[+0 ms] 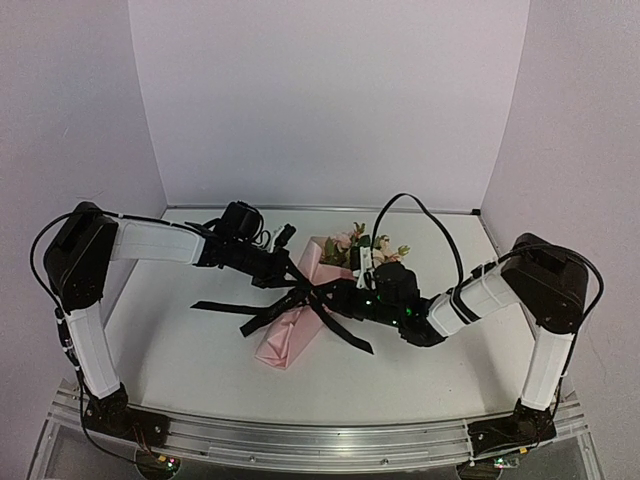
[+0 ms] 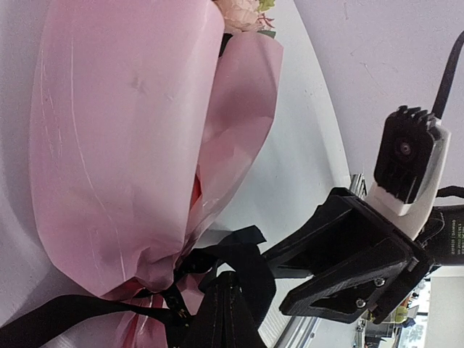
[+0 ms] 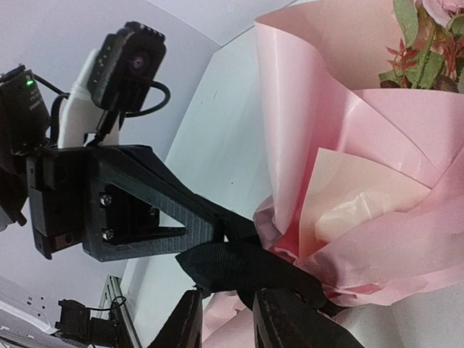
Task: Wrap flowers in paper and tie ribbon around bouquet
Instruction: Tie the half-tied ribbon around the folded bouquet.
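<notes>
The bouquet [image 1: 290, 335] lies slantwise on the table, a pink paper [image 2: 123, 145] [image 3: 326, 145] cone with the flowers [image 1: 352, 243] [image 3: 428, 43] at its far end. The black ribbon [image 1: 225, 307] [image 2: 246, 254] [image 3: 239, 264] crosses the cone's narrow waist, its tails trailing left and right. My left gripper [image 1: 300, 285] [image 2: 228, 279] [image 3: 239, 230] reaches in from the left and is shut on the ribbon at the waist. Just opposite, my right gripper [image 1: 340, 298] [image 3: 226, 301] [image 2: 279, 279] stands slightly open, with the ribbon loop lying across its fingertips and nothing pinched.
Lavender walls [image 1: 330, 100] enclose the white table [image 1: 180, 350] on three sides. An aluminium rail [image 1: 320, 435] runs along the near edge. A black cable [image 1: 420, 215] arcs above the right arm behind the flowers.
</notes>
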